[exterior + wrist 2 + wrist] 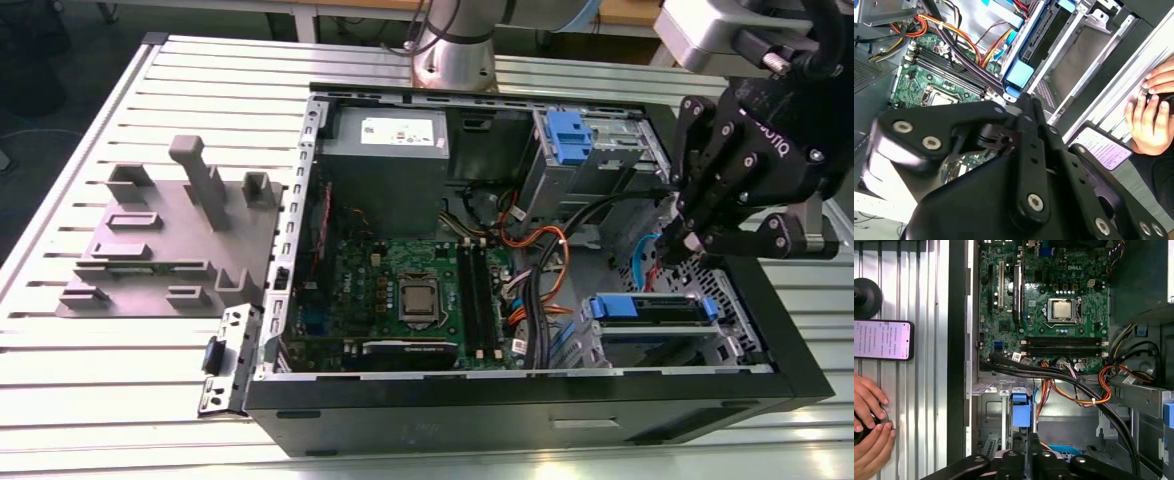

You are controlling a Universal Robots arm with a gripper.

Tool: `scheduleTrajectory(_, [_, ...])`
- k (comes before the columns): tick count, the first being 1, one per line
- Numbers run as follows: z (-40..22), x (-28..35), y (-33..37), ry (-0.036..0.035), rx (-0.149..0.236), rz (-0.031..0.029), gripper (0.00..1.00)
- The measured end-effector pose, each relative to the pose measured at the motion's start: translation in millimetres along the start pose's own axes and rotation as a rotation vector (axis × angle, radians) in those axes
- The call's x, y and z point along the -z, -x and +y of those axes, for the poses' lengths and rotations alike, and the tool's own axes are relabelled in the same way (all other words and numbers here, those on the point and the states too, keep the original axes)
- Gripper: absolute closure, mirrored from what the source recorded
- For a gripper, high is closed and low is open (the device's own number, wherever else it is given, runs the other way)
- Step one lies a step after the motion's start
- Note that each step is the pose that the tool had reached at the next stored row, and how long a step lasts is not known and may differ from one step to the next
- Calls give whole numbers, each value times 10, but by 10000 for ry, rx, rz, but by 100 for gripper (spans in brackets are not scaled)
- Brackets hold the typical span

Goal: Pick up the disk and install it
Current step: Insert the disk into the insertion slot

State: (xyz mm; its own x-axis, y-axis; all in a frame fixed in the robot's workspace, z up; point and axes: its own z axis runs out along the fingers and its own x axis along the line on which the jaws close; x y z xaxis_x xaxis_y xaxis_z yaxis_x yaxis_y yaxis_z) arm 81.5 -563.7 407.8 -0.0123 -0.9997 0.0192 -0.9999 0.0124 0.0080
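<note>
Seemingly the disk [650,308] stands in a corner of the case [534,405] under your empty, clenched gripper [686,248]; seating it needs a straight push.

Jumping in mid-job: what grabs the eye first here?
The open computer case, green motherboard exposed, sits in the exterior view's middle. The black gripper hangs at that view's right, just above the blue-railed disk in the drive cage. In the first wrist view, a person's hands rest beside a phone.
</note>
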Motion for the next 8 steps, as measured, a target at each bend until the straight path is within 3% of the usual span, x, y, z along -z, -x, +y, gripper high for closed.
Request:
scheduleTrajectory(1, [-1,0,0,-1,1,2,87])
scheduleTrajectory(3, [-1,-2,0,0,1,0,89])
scheduleTrajectory(8, [-1,-2,0,-1,1,0,89])
